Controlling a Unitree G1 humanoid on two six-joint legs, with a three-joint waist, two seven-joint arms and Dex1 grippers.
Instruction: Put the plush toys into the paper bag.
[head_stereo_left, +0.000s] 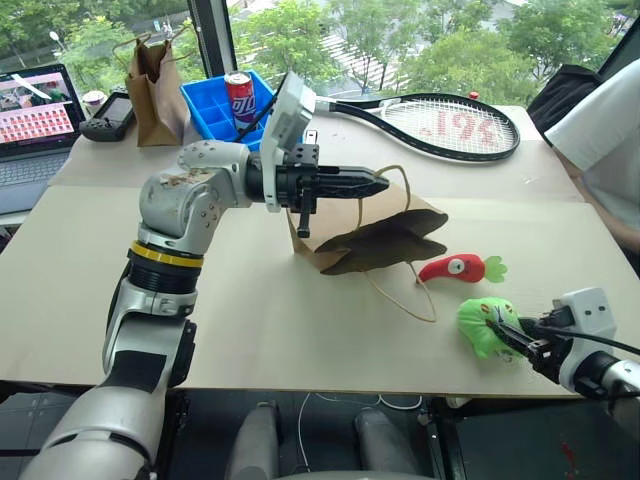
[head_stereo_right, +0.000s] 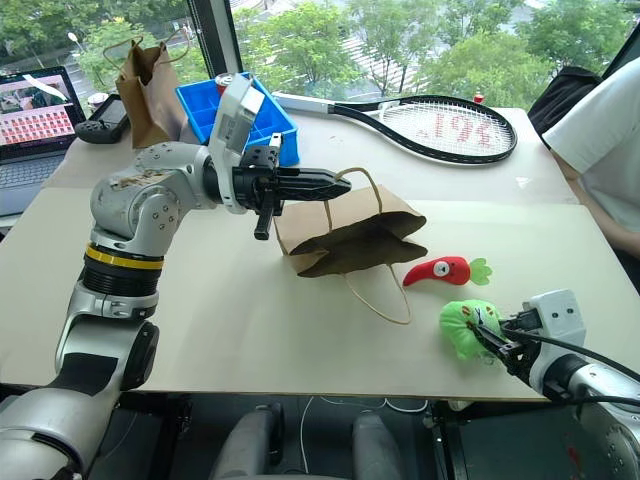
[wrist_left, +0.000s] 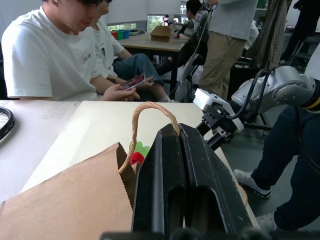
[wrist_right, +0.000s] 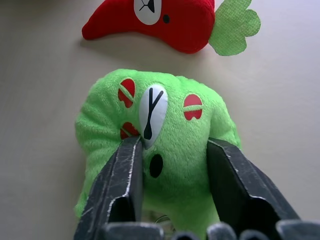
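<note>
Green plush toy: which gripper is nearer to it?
Right. The right gripper has its fingers on both sides of the green plush toy; the left gripper is shut on the paper bag's handle, across the table.

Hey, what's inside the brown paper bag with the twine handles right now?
The paper bag lies tilted on the table, its mouth a dark opening with no toy visible inside. The red chili plush and green plush lie outside it. Its deeper interior is hidden.

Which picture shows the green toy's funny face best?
The right wrist view: the green toy faces the camera between the right gripper fingers, showing its face. The eye views show it small near the table edge.
</note>
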